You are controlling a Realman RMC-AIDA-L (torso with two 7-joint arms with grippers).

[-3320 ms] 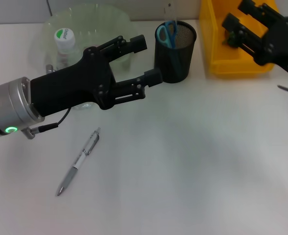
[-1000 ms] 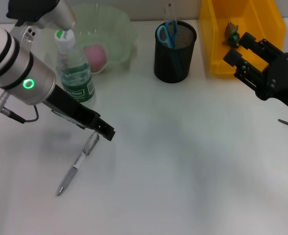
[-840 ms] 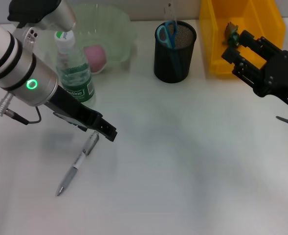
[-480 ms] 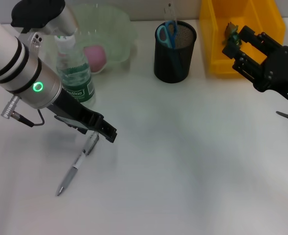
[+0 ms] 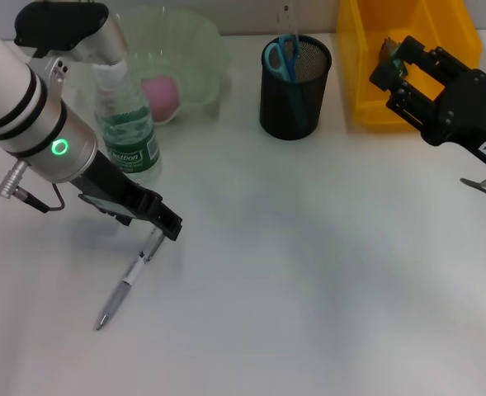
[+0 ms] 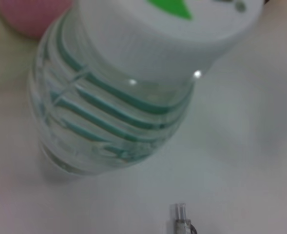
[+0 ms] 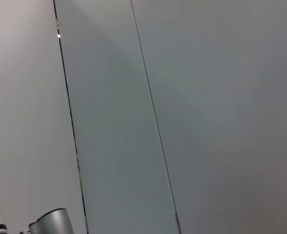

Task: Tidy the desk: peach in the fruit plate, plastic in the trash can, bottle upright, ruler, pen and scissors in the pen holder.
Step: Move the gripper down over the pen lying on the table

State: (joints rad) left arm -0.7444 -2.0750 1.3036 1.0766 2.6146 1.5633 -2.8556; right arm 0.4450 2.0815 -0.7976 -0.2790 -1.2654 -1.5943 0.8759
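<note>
Left gripper (image 5: 162, 221) – low at pen (image 5: 132, 276) top end, on desk near left; finger state we cannot tell. Bottle (image 5: 125, 124) upright just behind arm – we fear elbow knock topples it. Right gripper (image 5: 391, 70) parked far right, fingers apart.

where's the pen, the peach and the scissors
pen (image 5: 128, 284), head view, middle of its barrel on the table
peach (image 5: 161, 92), head view, its pink side inside the plate
scissors (image 5: 282, 56), head view, blue handles sticking out of the holder
</note>
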